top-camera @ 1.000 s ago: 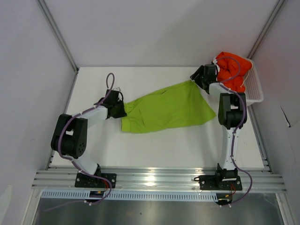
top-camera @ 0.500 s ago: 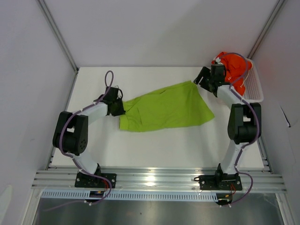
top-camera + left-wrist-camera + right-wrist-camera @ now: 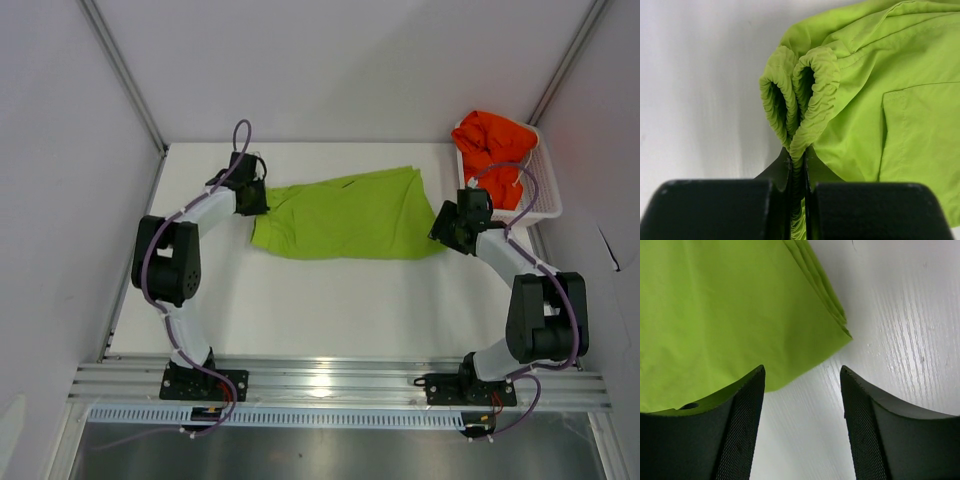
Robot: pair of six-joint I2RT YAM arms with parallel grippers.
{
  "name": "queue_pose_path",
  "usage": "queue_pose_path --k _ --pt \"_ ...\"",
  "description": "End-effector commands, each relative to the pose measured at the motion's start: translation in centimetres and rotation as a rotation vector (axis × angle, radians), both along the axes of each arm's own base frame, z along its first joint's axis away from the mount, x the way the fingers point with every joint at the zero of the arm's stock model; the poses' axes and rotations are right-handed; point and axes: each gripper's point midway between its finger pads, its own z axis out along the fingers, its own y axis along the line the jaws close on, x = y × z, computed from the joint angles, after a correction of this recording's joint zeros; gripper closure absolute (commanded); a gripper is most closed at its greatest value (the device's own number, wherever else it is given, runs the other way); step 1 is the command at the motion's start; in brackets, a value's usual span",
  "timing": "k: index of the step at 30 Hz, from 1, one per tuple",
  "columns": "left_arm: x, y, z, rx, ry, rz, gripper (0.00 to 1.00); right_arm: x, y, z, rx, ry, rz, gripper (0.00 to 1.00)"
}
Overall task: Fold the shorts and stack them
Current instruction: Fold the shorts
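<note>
A white table (image 3: pixel 330 300) is seen from above; lime green shorts (image 3: pixel 345 215) are spread flat across its middle, and a white mesh basket (image 3: pixel 546 190) is set at its far right corner.

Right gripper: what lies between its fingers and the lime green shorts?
Only bare table; the right wrist view shows the open right gripper at the lime green shorts' corner.

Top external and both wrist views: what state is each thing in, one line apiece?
left tool: shut on the waistband of the green shorts.
right tool: open, holding nothing, at a corner of the green shorts.
green shorts: laid out flat, one end gripped.
orange-red shorts: crumpled, unfolded, in the basket.
basket: upright, holding the orange-red shorts.
</note>
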Motion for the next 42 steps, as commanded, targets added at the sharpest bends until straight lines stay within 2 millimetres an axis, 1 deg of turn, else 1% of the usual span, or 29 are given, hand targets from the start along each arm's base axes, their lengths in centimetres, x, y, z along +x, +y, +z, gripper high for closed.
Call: queue_pose_path --k 1,3,8,10,12,13,15,16,17,18,19,21,23,24,25,26,27,28,30,35,37,40,41,42 --pt "2.1 1.6 2.6 0.093 -0.063 -0.012 1.00 -0.1 -0.4 0.4 -0.020 -0.021 0.006 0.37" --pt "2.3 1.7 2.7 0.106 -0.062 -0.018 1.00 0.1 -0.4 -0.2 -0.022 -0.009 0.006 0.37" --pt "2.2 1.9 2.7 0.122 -0.077 -0.038 1.00 1.5 -0.6 -0.5 -0.039 -0.017 -0.004 0.35" --pt "2.3 1.7 2.7 0.118 -0.080 -0.047 1.00 1.8 -0.5 -1.3 -0.045 0.004 0.002 0.35" --pt "2.4 1.7 2.6 0.120 -0.077 -0.049 1.00 2.5 -0.2 -1.4 -0.039 0.000 0.017 0.35" --pt "2.4 1.6 2.5 0.119 -0.074 -0.052 1.00 2.7 0.1 -1.8 -0.032 0.005 0.024 0.35" --pt "2.5 1.6 2.6 0.120 -0.074 -0.053 1.00 3.6 0.6 -1.5 -0.027 -0.024 0.037 0.35" --pt "2.6 1.6 2.7 0.120 -0.071 -0.053 1.00 3.9 0.7 -1.8 -0.031 -0.023 0.040 0.36" --pt "2.5 1.6 2.6 0.122 -0.070 -0.053 1.00 4.6 0.7 -1.3 -0.036 -0.042 0.043 0.36" --pt "2.4 1.7 2.6 0.122 -0.070 -0.050 1.00 4.9 1.0 -1.2 -0.037 -0.049 0.053 0.36" --pt "2.5 1.9 2.6 0.127 -0.069 -0.045 1.00 5.0 1.2 -1.7 -0.041 -0.037 0.058 0.36" --pt "2.4 1.8 2.6 0.128 -0.066 -0.047 1.00 5.5 1.4 -1.6 -0.048 -0.042 0.067 0.38" --pt "2.3 1.8 2.6 0.126 -0.066 -0.048 1.00 5.4 1.5 -1.7 -0.051 -0.042 0.068 0.54" --pt "2.3 1.8 2.5 0.124 -0.064 -0.048 1.00 5.1 1.4 -2.0 -0.062 -0.037 0.060 0.60" --pt "2.4 1.8 2.6 0.125 -0.065 -0.047 1.00 5.0 1.3 -2.0 -0.066 -0.037 0.054 0.74" --pt "2.4 1.8 2.7 0.126 -0.066 -0.044 1.00 4.9 1.0 -1.9 -0.072 -0.039 0.043 0.83" --pt "2.4 1.9 2.7 0.127 -0.066 -0.042 1.00 4.7 0.9 -2.0 -0.072 -0.036 0.040 0.89" --pt "2.4 1.8 2.7 0.128 -0.064 -0.043 1.00 4.3 0.7 -2.3 -0.069 -0.027 0.031 0.99" --pt "2.4 2.1 2.6 0.135 -0.057 -0.034 1.00 3.9 0.3 -2.3 -0.063 -0.023 0.015 1.00" --pt "2.3 2.5 2.4 0.152 -0.043 -0.014 1.00 2.2 -1.2 -3.3 -0.064 0.025 -0.056 1.00" --pt "2.2 2.5 2.3 0.153 -0.034 -0.011 1.00 1.8 -1.5 -3.8 -0.066 0.046 -0.064 1.00" --pt "2.2 2.4 2.4 0.144 -0.034 -0.012 1.00 1.7 -1.7 -4.2 -0.063 0.060 -0.073 1.00" --pt "2.3 2.2 2.5 0.138 -0.038 -0.014 1.00 1.8 -1.5 -4.2 -0.053 0.059 -0.068 0.94" --pt "2.2 2.2 2.4 0.134 -0.036 -0.017 1.00 1.8 -1.4 -4.1 -0.049 0.058 -0.065 0.84"
